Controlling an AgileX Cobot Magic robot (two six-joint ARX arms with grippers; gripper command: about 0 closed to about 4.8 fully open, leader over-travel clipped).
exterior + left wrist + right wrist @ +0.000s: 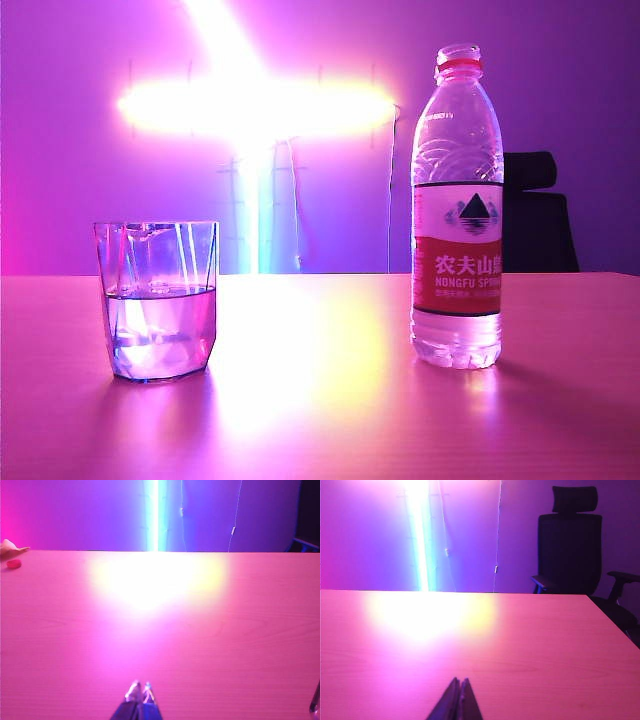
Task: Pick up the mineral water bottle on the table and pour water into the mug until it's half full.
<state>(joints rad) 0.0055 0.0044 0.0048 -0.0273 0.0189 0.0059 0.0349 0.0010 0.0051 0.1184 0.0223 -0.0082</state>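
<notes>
In the exterior view the mineral water bottle [458, 215] stands upright on the right of the table [320, 420], its mouth uncapped above the red neck ring. On the left stands the mug [158, 300], a clear faceted glass with water up to about half its height. Neither gripper shows in the exterior view. My left gripper [141, 687] hangs low over bare tabletop, shut and holding nothing. My right gripper [460, 681] is also shut and holds nothing over bare table. Neither wrist view clearly shows the bottle or the mug.
A small red cap [13, 564] lies near the table's far edge beside a pale object [10, 546]. A black office chair [568, 545] stands behind the table's far right corner. Bright light strips glare on the wall [250, 105] and reflect on the wood.
</notes>
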